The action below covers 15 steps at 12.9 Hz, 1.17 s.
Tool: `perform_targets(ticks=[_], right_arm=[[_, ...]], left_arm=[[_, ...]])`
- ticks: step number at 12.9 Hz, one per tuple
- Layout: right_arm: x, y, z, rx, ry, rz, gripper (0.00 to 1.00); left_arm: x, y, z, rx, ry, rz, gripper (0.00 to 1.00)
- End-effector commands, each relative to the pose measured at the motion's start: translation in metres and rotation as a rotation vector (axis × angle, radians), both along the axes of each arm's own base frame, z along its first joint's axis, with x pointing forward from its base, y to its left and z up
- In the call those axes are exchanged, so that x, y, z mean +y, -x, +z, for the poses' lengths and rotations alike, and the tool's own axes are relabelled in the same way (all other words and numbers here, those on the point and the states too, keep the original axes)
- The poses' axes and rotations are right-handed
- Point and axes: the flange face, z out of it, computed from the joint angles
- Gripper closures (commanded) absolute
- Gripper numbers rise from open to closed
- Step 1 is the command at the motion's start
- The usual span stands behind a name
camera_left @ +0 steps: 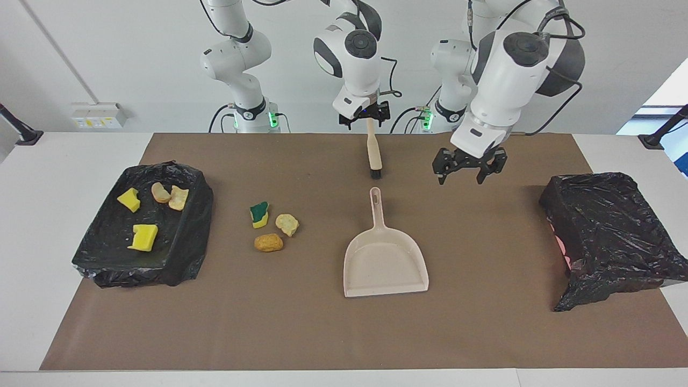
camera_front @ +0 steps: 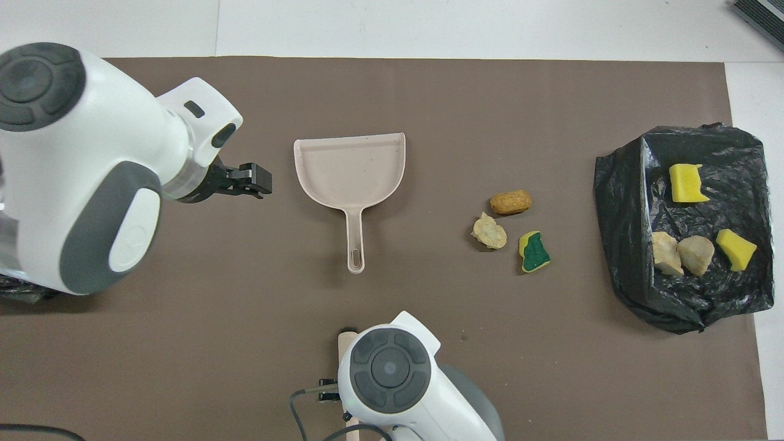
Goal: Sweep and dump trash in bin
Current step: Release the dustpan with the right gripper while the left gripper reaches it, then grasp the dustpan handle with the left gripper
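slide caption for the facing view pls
Right pincer over the brush, left pincer beside the dustpan, trash unswept.

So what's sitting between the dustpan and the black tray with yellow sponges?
Three loose bits: a green-faced yellow sponge, a pale tan lump and an orange-brown lump, between the beige plastic dustpan and the black-lined tray. Both views show it.

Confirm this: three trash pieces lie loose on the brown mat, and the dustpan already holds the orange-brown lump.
Not right. The facing view shows the dustpan empty; the orange-brown lump lies on the brown mat beside the tan lump and the green-faced sponge. So three pieces do lie loose on the mat.
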Motion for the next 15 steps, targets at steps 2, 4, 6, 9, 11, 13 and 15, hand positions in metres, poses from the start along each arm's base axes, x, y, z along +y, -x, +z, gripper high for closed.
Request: perform_targets(ticks=[2, 4, 6, 9, 11, 13, 15], right_arm=[[0.008, 0.06, -0.051, 0.017, 0.033, -0.007, 0.0], [0.009, 0.081, -0.058, 0.038, 0.053, -0.003, 0.0], [0.015, 0.093, -0.068, 0.065, 0.053, 0.003, 0.0], [0.015, 0.097, -0.074, 0.054, 0.049, -0.007, 0.0], [0.021, 0.105, -0.077, 0.046, 0.045, 0.0, 0.0], [0.021, 0.106, -0.078, 0.041, 0.041, -0.001, 0.15], [0.022, 0.105, -0.078, 0.033, 0.032, -0.003, 0.2]], left_arm=[[-0.073, 0.007, -0.063, -0.013, 0.01, 0.035, 0.0], [-0.092, 0.016, -0.081, -0.016, 0.012, 0.017, 0.0], [-0.117, 0.025, -0.119, -0.01, 0.009, 0.004, 0.0], [-0.122, 0.036, -0.148, -0.028, 0.019, -0.005, 0.0], [-0.121, 0.037, -0.152, -0.028, 0.019, -0.008, 0.0], [-0.123, 0.034, -0.159, -0.037, 0.025, -0.013, 0.0], [-0.131, 0.036, -0.178, -0.028, 0.017, -0.024, 0.0]])
